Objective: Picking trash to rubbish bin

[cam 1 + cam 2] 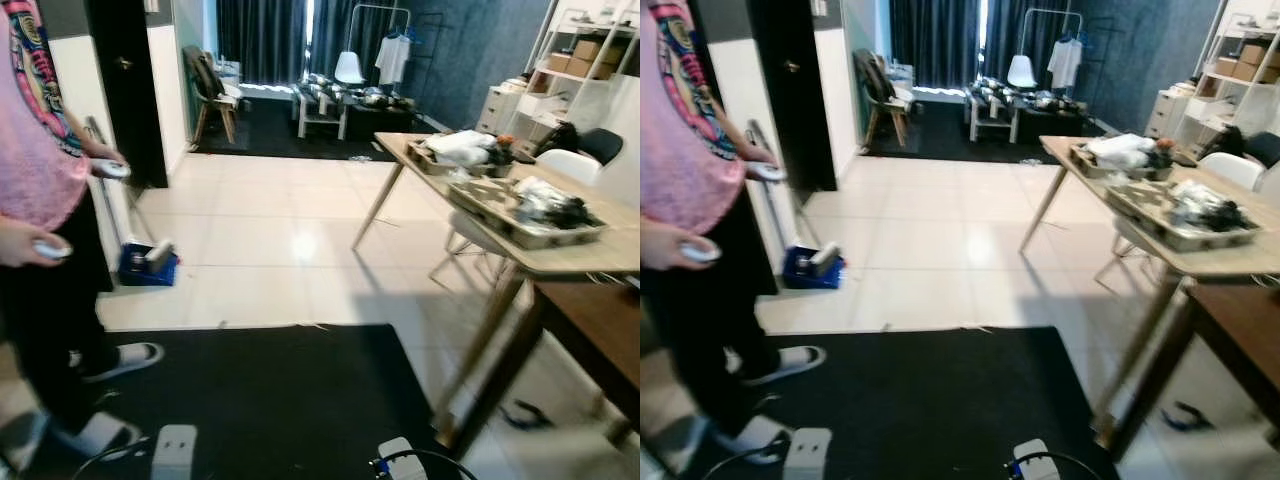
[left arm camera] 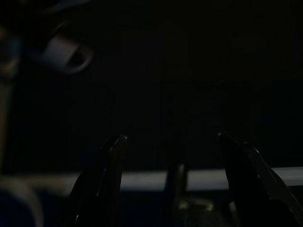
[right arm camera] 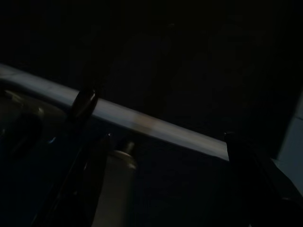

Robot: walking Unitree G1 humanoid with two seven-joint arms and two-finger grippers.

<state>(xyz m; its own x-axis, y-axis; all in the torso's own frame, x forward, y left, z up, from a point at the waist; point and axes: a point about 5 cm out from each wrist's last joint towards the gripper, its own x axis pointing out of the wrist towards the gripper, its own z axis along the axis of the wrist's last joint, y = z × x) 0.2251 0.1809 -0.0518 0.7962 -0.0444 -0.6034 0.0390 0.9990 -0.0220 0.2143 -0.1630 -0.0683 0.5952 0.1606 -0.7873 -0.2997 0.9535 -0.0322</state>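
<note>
- Left eye view: the picture is soft with blur. A person (image 1: 45, 200) stands at the left edge, cut off above the chest, in a pink shirt and dark trousers, with a white controller (image 1: 48, 250) in the near hand and another (image 1: 112, 169) in the far hand.
- A black rug (image 1: 270, 400) covers the floor nearest the camera; pale floor tiles (image 1: 270, 250) lie beyond it.
- A blue dustpan (image 1: 147, 263) sits on the tiles by the wall, a long handle rising from it behind the person.
- At the right, a wooden tabletop (image 1: 590, 255) carries two trays (image 1: 520, 215) heaped with white and dark clutter; what is trash there is too blurred to tell, and I cannot pick out a rubbish bin.
- A white chair (image 1: 570, 163) stands behind the tabletop's far edge, partly hidden.
- Right eye view: the same room; a dark object (image 1: 1185, 415) on the floor under the tabletop is too blurred to name.
- Left wrist view: very dark. The left gripper (image 2: 170, 142) hangs with its two fingers spread apart, grasping nothing; a pale strip crosses behind them.
- Right wrist view: also dark. The right gripper (image 3: 161, 142) is released, fingers wide; a pale band runs slantwise behind them.
</note>
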